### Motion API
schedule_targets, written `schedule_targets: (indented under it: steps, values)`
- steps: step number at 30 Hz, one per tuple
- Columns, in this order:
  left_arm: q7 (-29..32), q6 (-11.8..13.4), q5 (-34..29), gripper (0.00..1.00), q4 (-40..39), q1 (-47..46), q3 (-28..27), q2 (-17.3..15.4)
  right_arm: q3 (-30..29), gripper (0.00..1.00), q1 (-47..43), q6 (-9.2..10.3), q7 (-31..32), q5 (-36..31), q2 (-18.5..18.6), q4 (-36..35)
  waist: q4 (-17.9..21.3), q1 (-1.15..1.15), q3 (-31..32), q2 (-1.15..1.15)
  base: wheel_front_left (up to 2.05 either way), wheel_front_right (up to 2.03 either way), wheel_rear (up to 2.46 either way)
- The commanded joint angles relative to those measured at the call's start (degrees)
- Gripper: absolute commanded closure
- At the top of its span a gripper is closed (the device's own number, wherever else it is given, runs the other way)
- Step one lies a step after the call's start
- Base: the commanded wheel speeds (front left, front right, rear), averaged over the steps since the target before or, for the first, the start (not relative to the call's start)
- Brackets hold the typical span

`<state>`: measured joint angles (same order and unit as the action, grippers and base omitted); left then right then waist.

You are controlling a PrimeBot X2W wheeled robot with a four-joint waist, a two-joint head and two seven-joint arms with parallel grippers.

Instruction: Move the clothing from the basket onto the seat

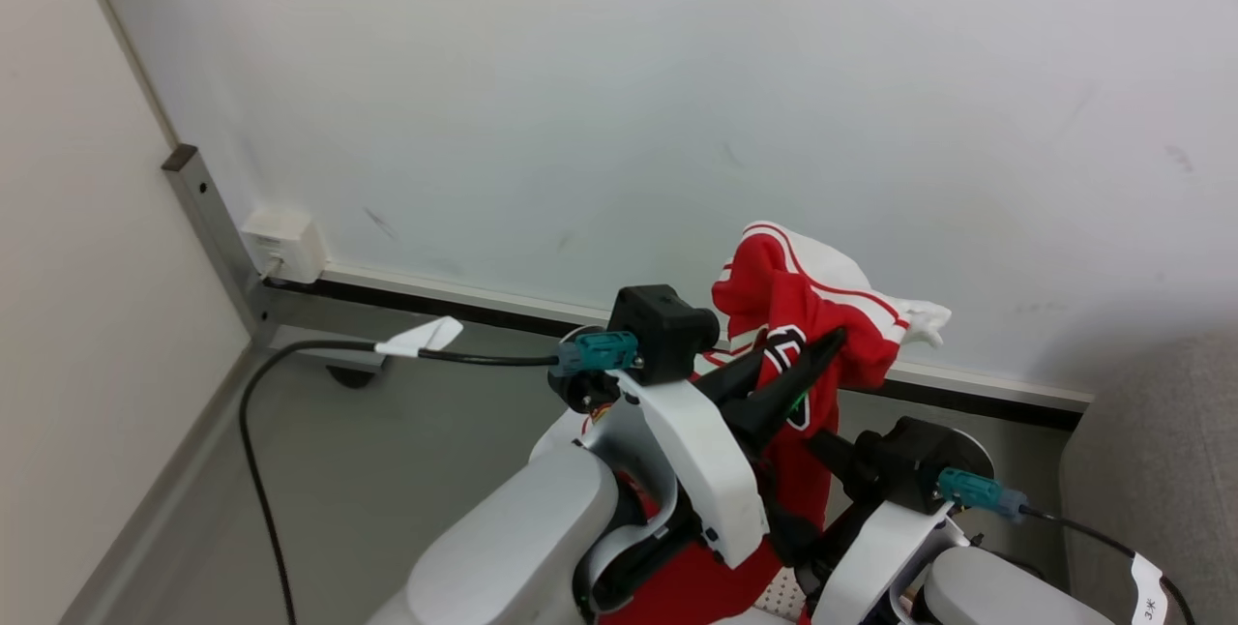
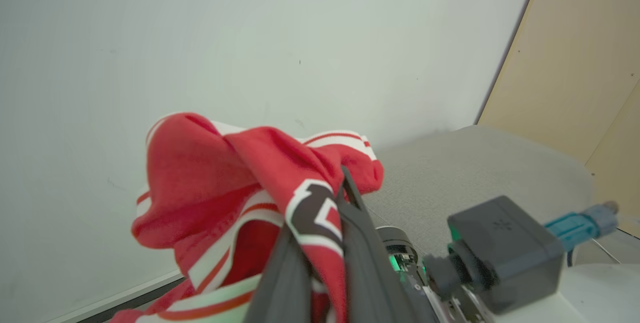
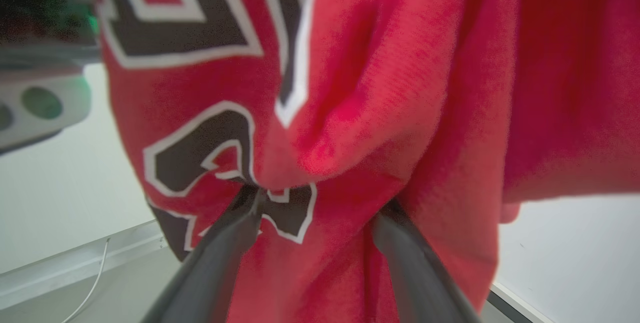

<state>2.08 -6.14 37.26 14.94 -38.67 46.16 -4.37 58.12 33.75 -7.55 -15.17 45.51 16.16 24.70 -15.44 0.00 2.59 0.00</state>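
Rounded pale grey forearms [image 1: 513, 548], capped with curved white wrist brackets [image 1: 701, 456]. Boxy black camera housings [image 1: 663, 320] on each wrist, plugged with teal connectors [image 1: 600, 351] trailing thin black cables [image 1: 493, 358]. White paper tags [image 1: 421, 337] on the cables, one marked by hand. Long dark tapering fingers [image 3: 420, 273], with a small green glow [image 2: 395, 263] at the base.

Right jaws' tips buried in clothing [image 3: 400, 113]; seat [image 1: 1170, 451] cut by edge
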Motion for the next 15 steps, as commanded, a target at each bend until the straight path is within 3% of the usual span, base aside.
schedule_targets:
  steps: [1, 7, 8, 9, 10, 15]
  values:
    - [0.21, -0.34, 0.81, 1.0, -0.39, 0.27, 0.4, 0.31, -0.67, 0.0, 0.78, 0.12, 0.03, 0.33, -0.35, 0.73, -0.97, 0.0, 0.27, 0.0, 0.0, 0.0, 0.0]
    - [0.6, -0.42, 1.94, 1.0, -0.57, 0.34, 0.75, 0.49, -1.2, 0.0, 0.24, 0.12, 0.04, 0.82, -1.5, 2.6, -1.8, 0.0, 0.57, 0.0, 0.0, 0.0, 0.0]
    - [0.62, -0.43, 1.92, 1.0, -0.64, 0.35, 0.8, 0.52, -1.23, 0.2, 0.27, 0.12, 0.04, 0.94, -1.69, 2.92, -1.9, 0.0, 0.61, 0.0, 0.0, 0.0, 0.0]
    - [0.68, -0.4, 2.09, 1.0, -0.7, 0.32, 0.83, 0.54, -1.44, 0.64, 0.32, 0.12, 0.04, 1.03, -1.84, 3.22, -1.97, 0.0, 0.66, 0.0, 0.0, 0.0, 0.0]
    - [0.67, -0.34, 2.16, 1.0, -0.75, 0.26, 0.85, 0.53, -1.72, 0.98, 0.33, 0.12, 0.04, 1.02, -1.99, 3.48, -2.02, 0.0, 0.69, 0.0, 0.0, 0.0, 0.0]
    - [0.14, 0.66, 2.48, 1.0, -0.04, 0.41, -0.2, -0.52, -3.87, 1.0, -1.26, 0.12, 0.03, 0.99, -1.78, 3.1, -1.88, 0.0, 0.61, 0.0, 0.0, 0.0, 0.0]
